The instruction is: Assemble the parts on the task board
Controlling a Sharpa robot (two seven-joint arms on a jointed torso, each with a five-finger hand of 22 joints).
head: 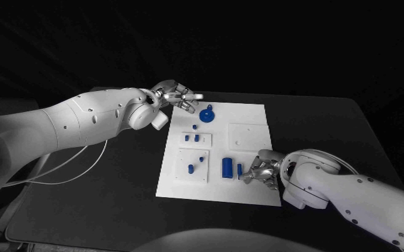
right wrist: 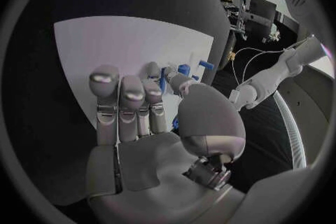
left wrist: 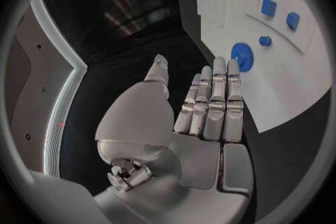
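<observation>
Now the left hand point(head: 177, 96) hovers open beside the gear point(head: 207, 115) at the board's point(head: 253, 193) twelve o'clock edge; the right hand point(head: 263, 170) pinches a peg point(head: 240, 170) (five o'clock). A tilted peg could jam or slip.

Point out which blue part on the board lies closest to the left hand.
The round blue gear, at the board's far end beside the left hand. The other blue parts are small blocks and pegs lying farther down the board.

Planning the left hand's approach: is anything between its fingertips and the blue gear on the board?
Nothing: in the left wrist view only bare task board separates the left hand fingertips from the blue gear.
</observation>
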